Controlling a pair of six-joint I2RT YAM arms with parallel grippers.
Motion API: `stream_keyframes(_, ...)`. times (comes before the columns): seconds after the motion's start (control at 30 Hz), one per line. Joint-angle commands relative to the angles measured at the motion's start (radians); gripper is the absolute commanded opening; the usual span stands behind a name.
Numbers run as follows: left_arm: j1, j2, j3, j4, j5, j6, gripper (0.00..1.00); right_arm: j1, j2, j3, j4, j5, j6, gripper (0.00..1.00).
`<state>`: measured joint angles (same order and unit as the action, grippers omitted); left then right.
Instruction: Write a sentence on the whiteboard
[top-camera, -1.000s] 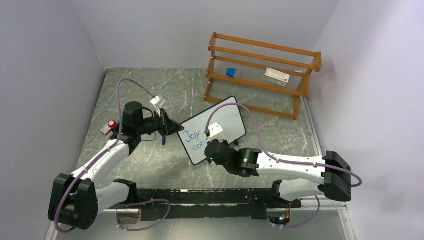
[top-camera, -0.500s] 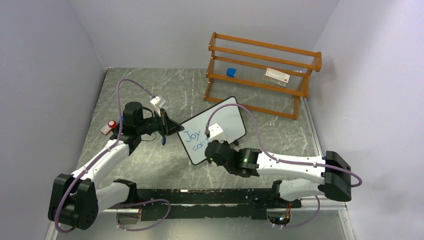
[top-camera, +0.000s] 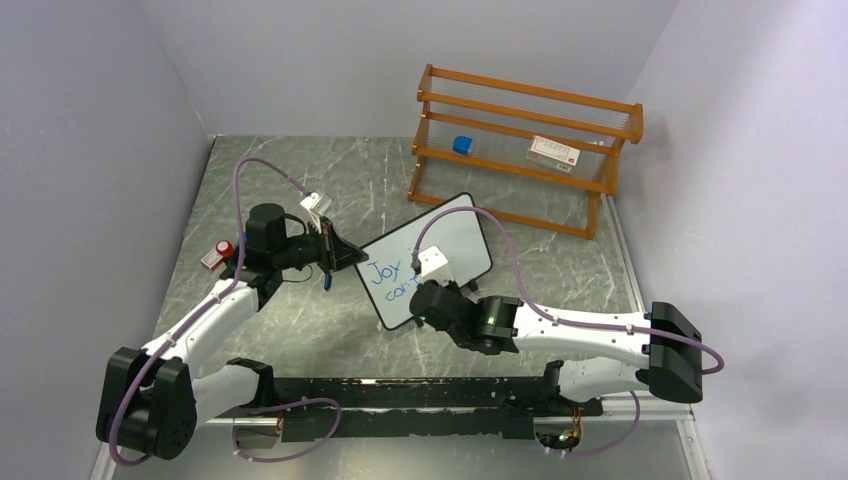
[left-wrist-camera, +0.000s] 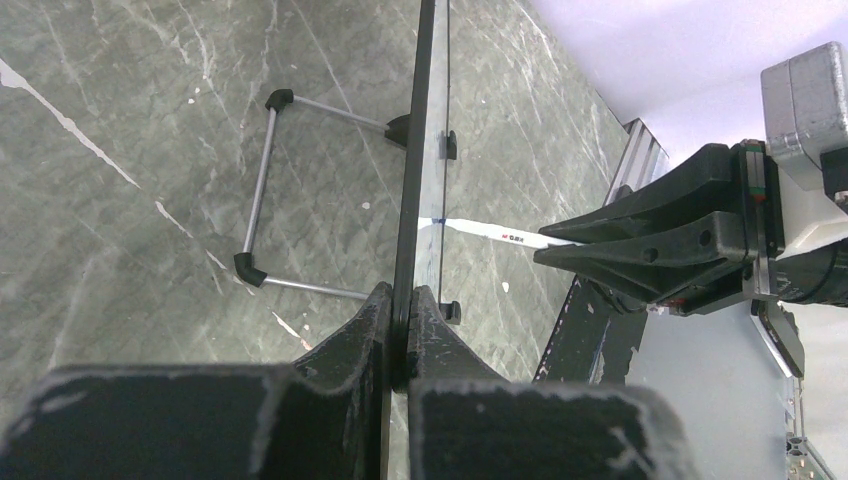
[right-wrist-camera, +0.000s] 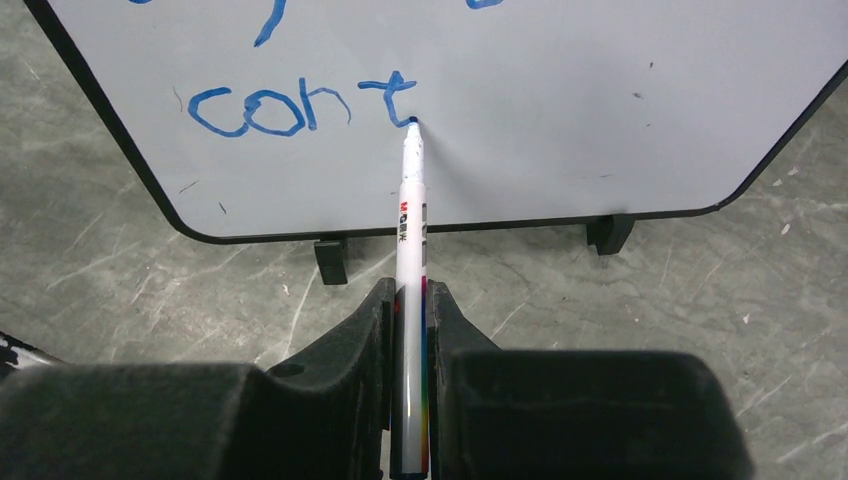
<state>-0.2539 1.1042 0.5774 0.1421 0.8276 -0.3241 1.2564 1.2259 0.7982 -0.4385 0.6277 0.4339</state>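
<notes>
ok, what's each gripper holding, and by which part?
Left gripper clamps the whiteboard by its black frame edge; right gripper grips the marker by its rear barrel, tip on the whiteboard.

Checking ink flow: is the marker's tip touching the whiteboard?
Touching. The right wrist view shows the tip of the marker resting on the whiteboard surface, with no gap between them.

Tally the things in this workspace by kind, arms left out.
whiteboard: 1
marker: 1
wooden rack: 1
small things on the rack: 2, blue piece and white-and-red box
small things on the table: 2, red-and-white piece and little blue piece
Total: 7
</notes>
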Motion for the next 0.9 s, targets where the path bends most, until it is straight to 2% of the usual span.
stream_keyframes(0.0,0.016,0.022,-0.016,-0.072,-0.104,0.066,0.05,-0.002,-0.016,0.008,0.030,0.047,0.015,0.00)
stream_keyframes(0.37,0.016,0.023,-0.016,-0.070,-0.102,0.065,0.05,-0.008,-0.061,0.004,0.020,0.047,-0.002,0.00)
stream_keyframes(0.87,0.016,0.025,-0.017,-0.068,-0.100,0.065,0.05,-0.042,-0.037,0.002,0.033,0.037,-0.008,0.00)
